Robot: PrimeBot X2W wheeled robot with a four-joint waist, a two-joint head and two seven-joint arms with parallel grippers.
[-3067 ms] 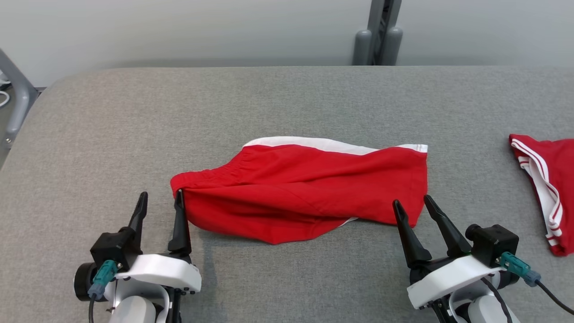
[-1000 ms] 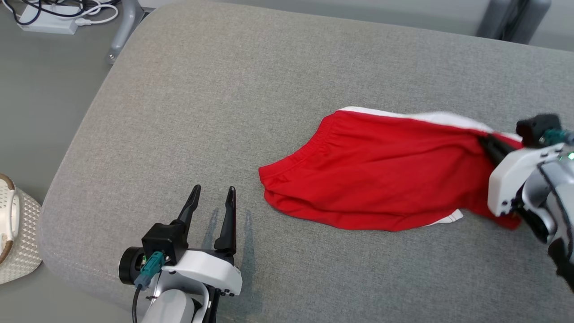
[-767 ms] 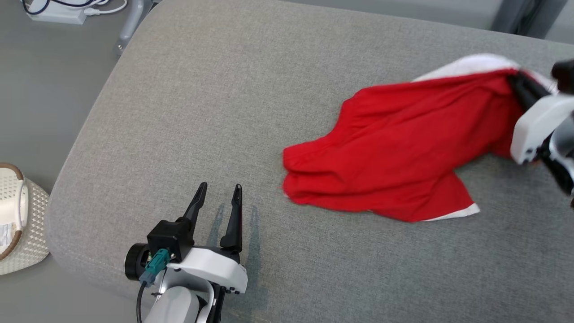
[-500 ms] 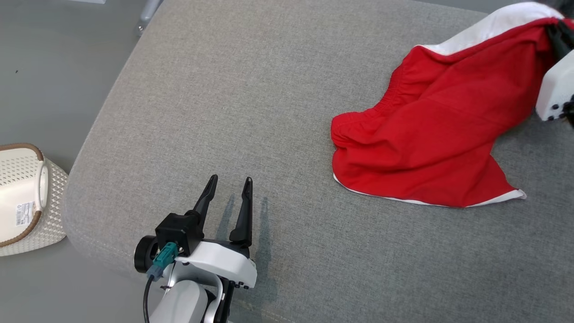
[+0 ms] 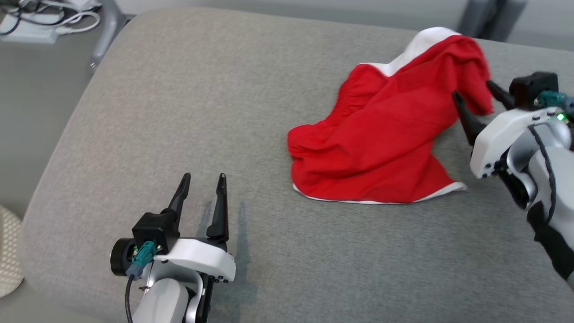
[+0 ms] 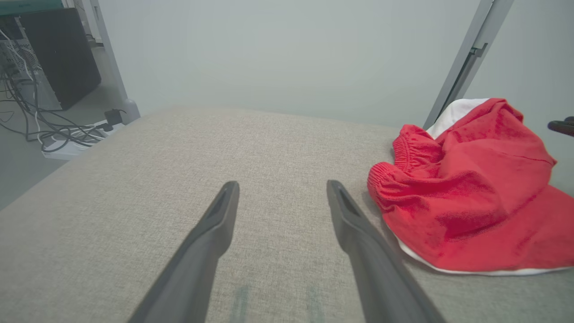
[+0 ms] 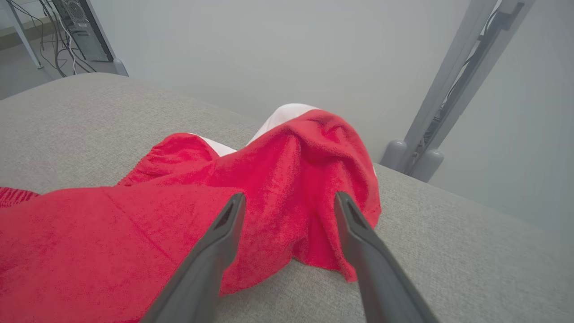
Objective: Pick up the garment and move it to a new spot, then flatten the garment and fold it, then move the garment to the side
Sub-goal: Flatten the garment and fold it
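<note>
Grey woven fabric on the counter, nearest along its front edge. At the near left, left tool: fingers spread wide, nothing between them, low over bare counter, well apart from the garment. Farther in and to the right, red garment with white trim: lies crumpled on the counter, gathered waistband toward the left, white hem along the near edge, far corner heaped up in a peak. Just beside that peak, right tool: fingers parted just short of the red cloth, not clamped on it. Beyond the counter's far left corner, white power strip and tangled cables on the floor; at the far right, grey post against a pale wall.
</note>
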